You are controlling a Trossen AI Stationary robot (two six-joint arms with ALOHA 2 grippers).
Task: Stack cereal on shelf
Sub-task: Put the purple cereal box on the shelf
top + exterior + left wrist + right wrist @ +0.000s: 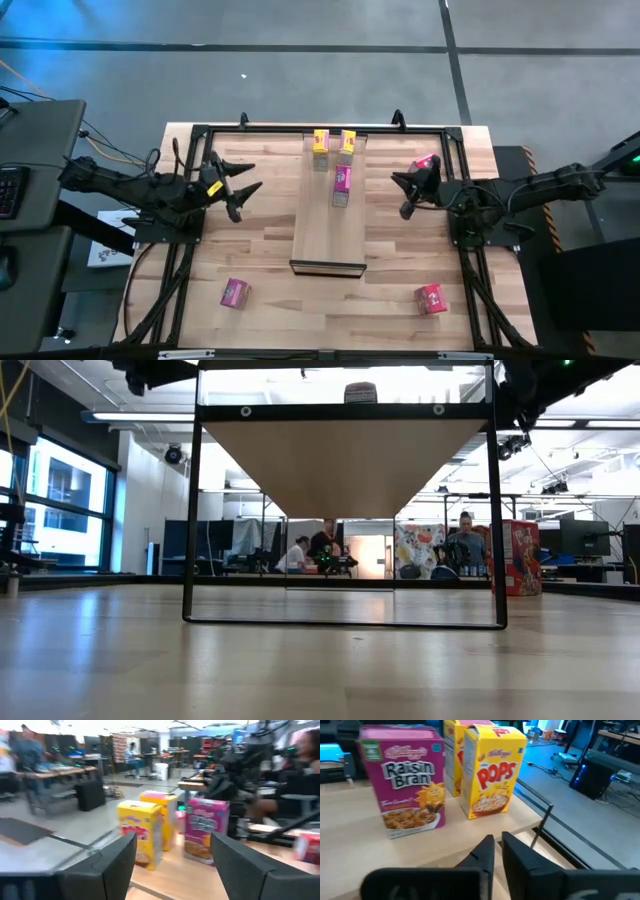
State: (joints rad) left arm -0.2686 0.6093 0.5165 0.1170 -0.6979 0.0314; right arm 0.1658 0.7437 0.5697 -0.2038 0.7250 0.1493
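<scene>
1. The table [250, 250] is butcher-block wood with visible strips, rectangular, bordered by a black metal frame [190, 210].
2. Cereal count: six small rectangular cardboard boxes, namely two yellow, two magenta and two red.
3. Nearest, on the bare table: one magenta box [235, 292] on the left side and one red box [431, 298] on the right side, well apart, both off the shelf.
4. The shelf [325, 235] is one long, pale, smooth wooden board with a dark front edge, running down the middle of the table from near to far.
5. The left tool [245, 190] hovers left of the shelf, about level with its middle, its two dark fingers spread wide and holding nothing.
6. The right tool [497, 842] sits right of the shelf, opposite the left one, its fingers narrow with only a slit between them and gripping nothing.
7. The second magenta box [341, 185] stands upright on the shelf, past its middle, on the right half of the board.
8. The second red box [424, 162] lies on the table, just beyond the right tool and off the shelf.
9. Farthest: the two yellow boxes [320, 141] [347, 141] stand upright side by side at the shelf's far end, with a small gap between them.
</scene>
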